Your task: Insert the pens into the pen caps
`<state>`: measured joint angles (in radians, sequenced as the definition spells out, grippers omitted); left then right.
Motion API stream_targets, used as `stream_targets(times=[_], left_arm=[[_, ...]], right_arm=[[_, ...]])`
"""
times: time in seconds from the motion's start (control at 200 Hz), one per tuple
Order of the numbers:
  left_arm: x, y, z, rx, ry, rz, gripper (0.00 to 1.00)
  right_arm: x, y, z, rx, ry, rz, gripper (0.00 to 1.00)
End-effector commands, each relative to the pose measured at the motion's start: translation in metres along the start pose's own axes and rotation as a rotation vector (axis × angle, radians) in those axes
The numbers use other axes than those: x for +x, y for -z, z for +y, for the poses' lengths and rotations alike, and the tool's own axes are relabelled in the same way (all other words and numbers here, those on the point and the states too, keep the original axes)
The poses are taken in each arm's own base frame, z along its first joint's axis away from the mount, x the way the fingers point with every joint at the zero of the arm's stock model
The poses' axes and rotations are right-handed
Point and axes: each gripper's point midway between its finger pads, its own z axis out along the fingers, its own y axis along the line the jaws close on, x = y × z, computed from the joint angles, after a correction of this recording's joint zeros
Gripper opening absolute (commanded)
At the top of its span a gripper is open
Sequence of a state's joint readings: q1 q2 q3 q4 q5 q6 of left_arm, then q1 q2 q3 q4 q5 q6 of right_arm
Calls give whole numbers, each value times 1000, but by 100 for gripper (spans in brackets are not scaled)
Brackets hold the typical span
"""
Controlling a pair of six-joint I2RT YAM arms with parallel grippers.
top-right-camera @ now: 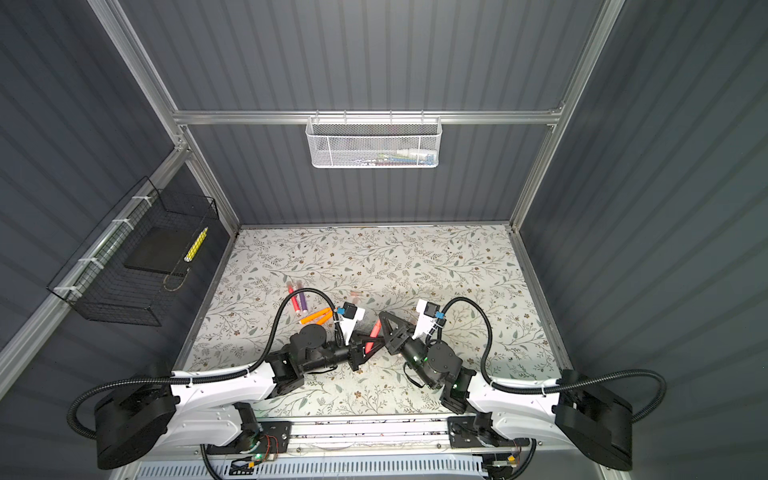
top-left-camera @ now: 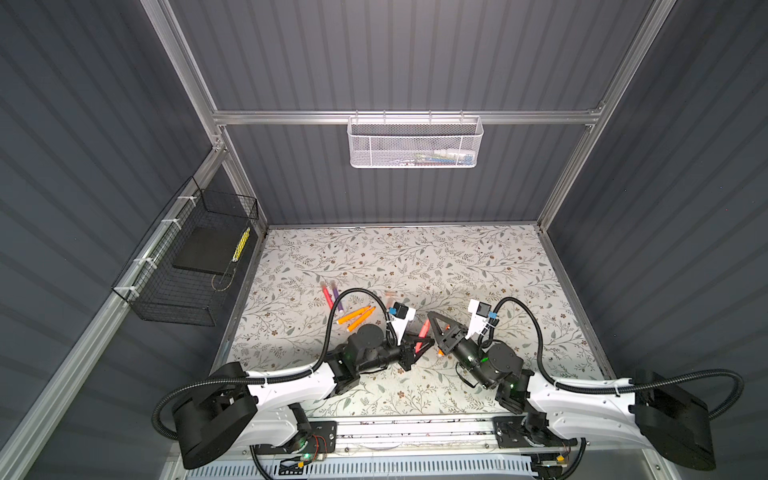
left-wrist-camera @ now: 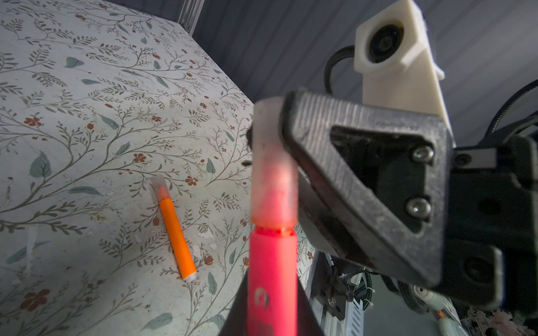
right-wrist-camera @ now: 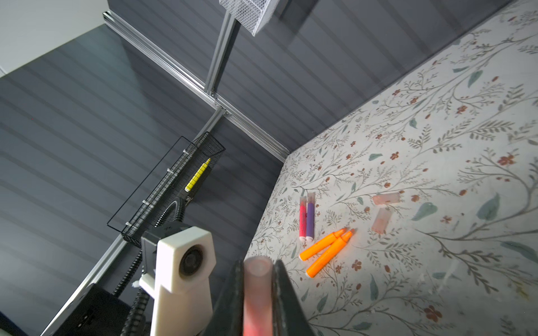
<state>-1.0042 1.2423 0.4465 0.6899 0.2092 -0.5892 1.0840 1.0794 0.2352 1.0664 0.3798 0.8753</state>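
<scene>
Right now my left gripper (top-left-camera: 420,345) is clamped on the lower barrel of a slim pink-red marker pen (left-wrist-camera: 272,276). My right gripper (right-wrist-camera: 257,288) is pinched tight on a stubby, pale pinkish translucent plastic cap (left-wrist-camera: 273,174). I hold both between my arms, clear of the floral-patterned table (left-wrist-camera: 87,116), so each grip can brace against the other along one line.

The pen's long axis runs straight out of my left jaws, with its tip pointing away from them into the cap. In both top views it slants from near to far. The cap's rim meets the pen's shoulder, so I judge it seated or nearly so.

Beyond, a capped orange pen (left-wrist-camera: 174,232) lies flat. Further off lie two bare orange pens (right-wrist-camera: 323,243), a capped pink pen (right-wrist-camera: 302,218) beside a capped purple pen (right-wrist-camera: 310,218), and two loose caps (right-wrist-camera: 385,199).
</scene>
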Motion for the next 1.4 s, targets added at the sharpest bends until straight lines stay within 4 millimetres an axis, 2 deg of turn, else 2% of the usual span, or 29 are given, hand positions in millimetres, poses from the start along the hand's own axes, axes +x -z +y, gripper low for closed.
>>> stream_targets(times=[0.0,0.155,0.325,0.36,0.425,0.585,0.705,0.785,0.895,1.03,1.155,1.396], left_arm=[[-41,8,-7,11,-6,-146,0],[-42,9,-7,9,-12,-143,0],[-42,10,-9,18,-19,-143,0],[-41,11,-9,15,-19,-142,0],[-40,11,-7,8,-23,-139,0],[-35,12,0,-27,-42,-124,0],[-25,13,10,-75,-106,-88,0],[-14,13,16,-93,-163,-55,0],[2,14,27,-147,-229,-9,0],[18,11,26,-198,-325,54,0],[24,7,20,-216,-373,75,0],[25,4,20,-223,-374,82,0]], right_arm=[[34,10,22,-140,39,139,3],[33,9,27,-155,41,132,10],[31,9,23,-134,68,120,25],[30,10,21,-123,75,118,29],[28,11,18,-108,82,107,44],[17,18,18,-103,101,71,64],[7,23,21,-100,126,50,74],[0,23,17,-52,136,34,75],[-7,19,-2,111,133,38,67],[-5,13,-1,147,159,65,61],[2,6,-6,168,155,87,57],[12,-7,0,142,148,132,48]])
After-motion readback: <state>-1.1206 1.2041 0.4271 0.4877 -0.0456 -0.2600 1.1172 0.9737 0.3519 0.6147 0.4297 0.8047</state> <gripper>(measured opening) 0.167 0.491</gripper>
